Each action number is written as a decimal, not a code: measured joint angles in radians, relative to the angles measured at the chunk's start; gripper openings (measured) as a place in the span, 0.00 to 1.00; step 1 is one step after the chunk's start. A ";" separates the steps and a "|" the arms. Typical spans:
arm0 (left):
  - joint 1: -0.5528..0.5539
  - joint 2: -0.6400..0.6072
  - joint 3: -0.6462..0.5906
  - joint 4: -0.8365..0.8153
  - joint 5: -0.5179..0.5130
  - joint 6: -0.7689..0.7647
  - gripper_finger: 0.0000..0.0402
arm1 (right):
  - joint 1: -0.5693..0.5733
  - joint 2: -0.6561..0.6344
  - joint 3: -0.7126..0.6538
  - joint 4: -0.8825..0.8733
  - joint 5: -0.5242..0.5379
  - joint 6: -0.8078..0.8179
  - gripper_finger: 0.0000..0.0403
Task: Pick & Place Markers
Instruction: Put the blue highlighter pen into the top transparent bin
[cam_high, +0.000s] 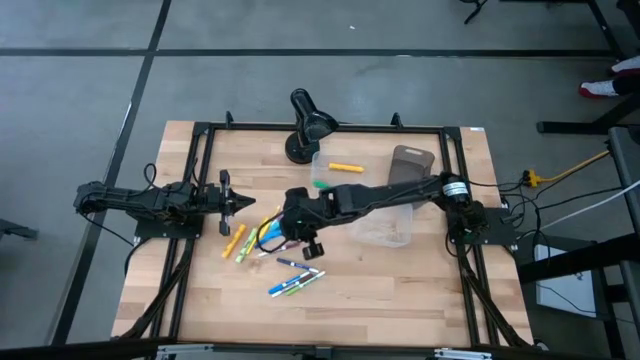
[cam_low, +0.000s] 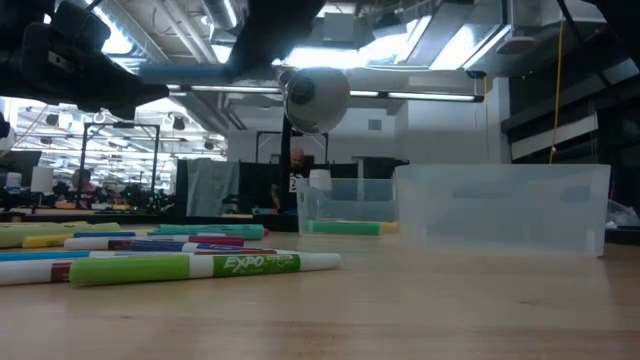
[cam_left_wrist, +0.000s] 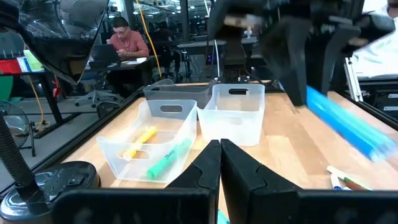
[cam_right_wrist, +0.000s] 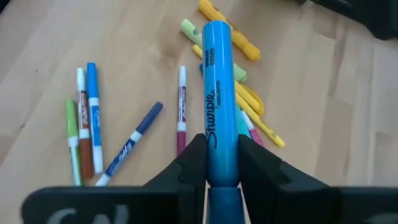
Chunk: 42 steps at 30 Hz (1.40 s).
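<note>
the right gripper (cam_right_wrist: 222, 163) is clamped on a blue sharpie highlighter (cam_right_wrist: 219, 93), holding it up off the wooden table (cam_high: 400, 290) above the scattered markers near the middle, with the pen sticking straight out past the fingers. the right arm reaches across from the right side toward the pile. under and around it there's a loose pile of yellow highlighters (cam_right_wrist: 245, 93), and just beside those a few thinner pens lying flat: a blue and white marker (cam_right_wrist: 92, 112), a green one (cam_right_wrist: 72, 140), a dark blue one (cam_right_wrist: 135, 138) and a magenta one (cam_right_wrist: 181, 109). from table height a green expo marker (cam_low: 200, 266) lies closest to the camera, with more markers stacked behind it on the left. the left gripper (cam_left_wrist: 220, 163) sits over the left part of the table with its fingers pressed together and nothing in them, pointing toward the bins. farther back there are two clear plastic bins side by side: the left bin (cam_left_wrist: 118, 149) has a yellow highlighter (cam_left_wrist: 139, 142) and a green highlighter (cam_left_wrist: 169, 160) lying in it, the right bin (cam_left_wrist: 233, 118) looks see-through, can't tell if anything's in it. a grey tray (cam_left_wrist: 180, 94) sits behind them and a black desk lamp (cam_high: 306, 120) stands at the far edge.
</note>
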 joint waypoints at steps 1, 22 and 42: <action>0.000 0.000 0.000 0.000 0.000 0.000 0.01 | 0.000 0.000 0.020 -0.030 0.000 0.003 0.18; 0.000 0.000 0.000 0.000 0.000 0.000 0.02 | -0.002 0.000 0.252 -0.306 0.038 0.005 0.18; 0.000 0.000 0.000 0.000 0.000 0.000 0.02 | -0.111 -0.001 0.292 -0.579 0.101 0.076 0.19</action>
